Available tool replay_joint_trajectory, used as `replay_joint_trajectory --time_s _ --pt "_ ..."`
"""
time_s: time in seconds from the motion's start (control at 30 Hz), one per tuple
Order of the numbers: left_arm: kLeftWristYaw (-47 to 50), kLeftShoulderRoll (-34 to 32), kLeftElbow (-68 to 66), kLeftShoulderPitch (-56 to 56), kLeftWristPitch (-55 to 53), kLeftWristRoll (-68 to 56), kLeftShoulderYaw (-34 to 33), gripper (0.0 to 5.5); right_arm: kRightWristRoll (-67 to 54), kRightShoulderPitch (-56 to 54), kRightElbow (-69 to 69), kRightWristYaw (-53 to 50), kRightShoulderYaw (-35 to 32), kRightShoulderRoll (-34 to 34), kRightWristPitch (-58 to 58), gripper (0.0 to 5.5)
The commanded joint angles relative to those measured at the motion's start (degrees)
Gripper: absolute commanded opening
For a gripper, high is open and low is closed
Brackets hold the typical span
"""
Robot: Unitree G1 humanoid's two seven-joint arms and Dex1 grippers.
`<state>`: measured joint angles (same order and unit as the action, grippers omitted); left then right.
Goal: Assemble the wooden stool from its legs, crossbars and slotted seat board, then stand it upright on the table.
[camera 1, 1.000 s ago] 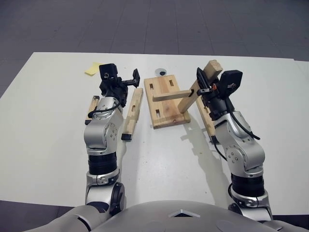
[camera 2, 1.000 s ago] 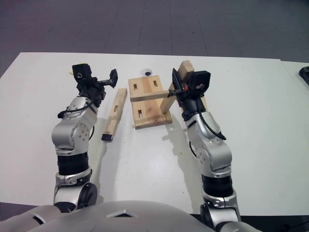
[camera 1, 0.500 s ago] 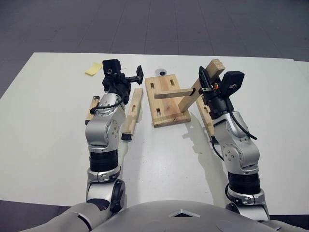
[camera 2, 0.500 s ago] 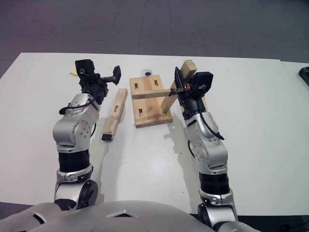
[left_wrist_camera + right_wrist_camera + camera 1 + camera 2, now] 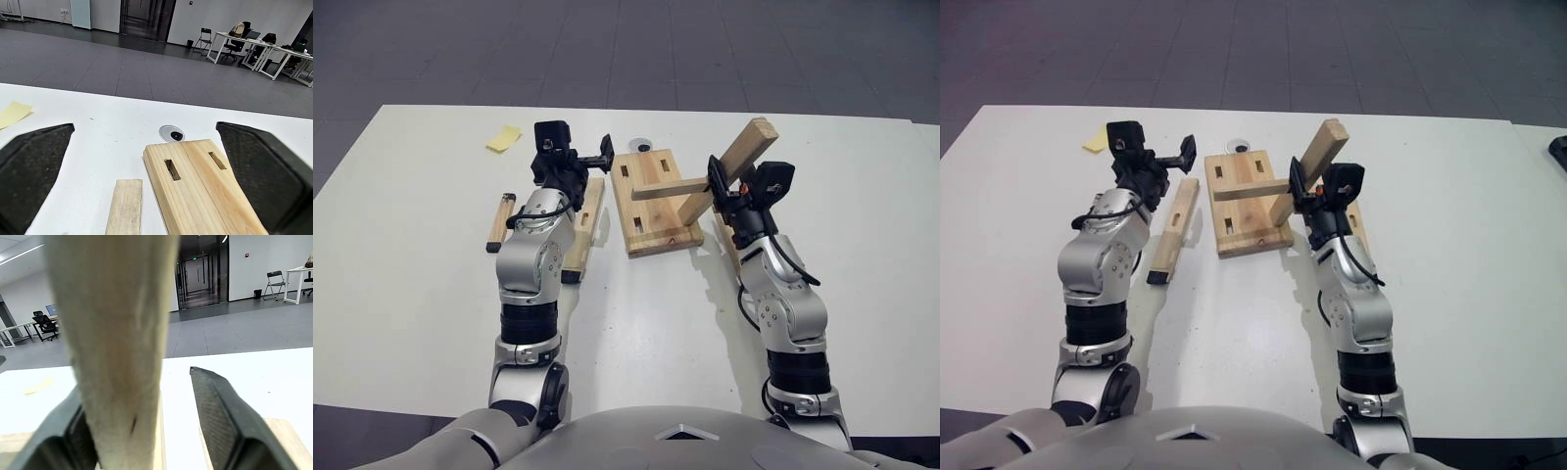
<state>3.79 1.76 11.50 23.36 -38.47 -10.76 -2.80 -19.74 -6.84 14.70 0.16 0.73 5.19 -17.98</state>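
Note:
The slotted seat board (image 5: 656, 206) lies flat at the table's middle. My right gripper (image 5: 714, 184) is opening around a wooden leg (image 5: 736, 162), which slants up and away with its low end at the board's right edge. A crossbar (image 5: 664, 188) sticks out from that leg over the board. In the right wrist view the leg (image 5: 115, 342) stands against one finger, with the other finger pad (image 5: 215, 416) beside it. My left gripper (image 5: 585, 159) hovers open just left of the board's far corner, above a second leg (image 5: 579, 233) lying on the table. In the left wrist view, board (image 5: 195, 186) and leg (image 5: 124, 205) show between its fingers.
A short dark-tipped bar (image 5: 496, 221) lies left of my left arm. Another leg (image 5: 728, 245) lies under my right arm. A yellow note (image 5: 504, 137) and a round cable hole (image 5: 640, 145) sit at the far side. The near half of the table (image 5: 646, 343) is bare.
My left gripper has moved right, toward the board's far left corner. The right gripper has slid down along the leg, and the leg's top end points farther up and right.

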Motion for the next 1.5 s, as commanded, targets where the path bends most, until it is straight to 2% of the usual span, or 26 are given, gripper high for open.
replay_joint_trajectory --time_s 0.03,0.2,0.43,0.57,0.67,0.8,0.93,1.23,1.4,1.5 --pt "0.23 0.52 -1.08 0.61 0.76 0.58 0.36 5.4 0.56 1.59 -2.46 -0.78 -2.21 -0.91 -1.21 3.46" --pt "0.91 0.78 -1.87 0.37 1.72 0.68 -0.18 5.4 -0.73 -1.8 2.6 0.7 -5.36 0.42 0.31 4.22" --pt "1.74 1.12 -2.74 0.46 2.93 0.71 -0.62 5.4 -6.53 -11.01 14.07 1.73 -9.38 4.04 -5.22 5.36" --pt "2.21 1.1 -2.86 0.4 3.61 0.74 -1.14 5.4 -13.22 -17.01 14.0 -1.29 -19.44 7.2 -7.62 5.38" --pt "2.71 0.65 -2.75 0.23 4.12 0.98 -1.99 5.4 -9.95 -13.27 8.7 -1.99 -23.08 11.56 -10.2 5.38" --pt "3.34 -0.4 -1.88 0.31 4.01 1.05 -3.9 5.4 -5.29 -1.9 3.28 -0.3 -20.08 14.93 -17.49 5.38" --pt "3.59 -0.65 -1.11 -0.48 3.58 1.06 -4.09 5.4 -5.6 4.87 3.19 3.4 -17.9 14.77 -21.37 5.38" --pt "4.25 1.43 0.0 -1.92 2.8 1.23 -1.76 5.4 -2.04 5.85 0.04 4.99 -12.87 15.33 -26.59 5.38" --pt "4.49 1.34 0.45 -2.27 2.46 1.22 -2.15 5.4 0.55 5.05 -1.86 4.58 -12.16 16.09 -29.0 5.37" --pt "4.88 1.4 0.62 -2.14 2.12 1.24 -2.38 5.4 2.12 4.33 -2.61 5.1 -11.33 17.15 -30.64 4.9"
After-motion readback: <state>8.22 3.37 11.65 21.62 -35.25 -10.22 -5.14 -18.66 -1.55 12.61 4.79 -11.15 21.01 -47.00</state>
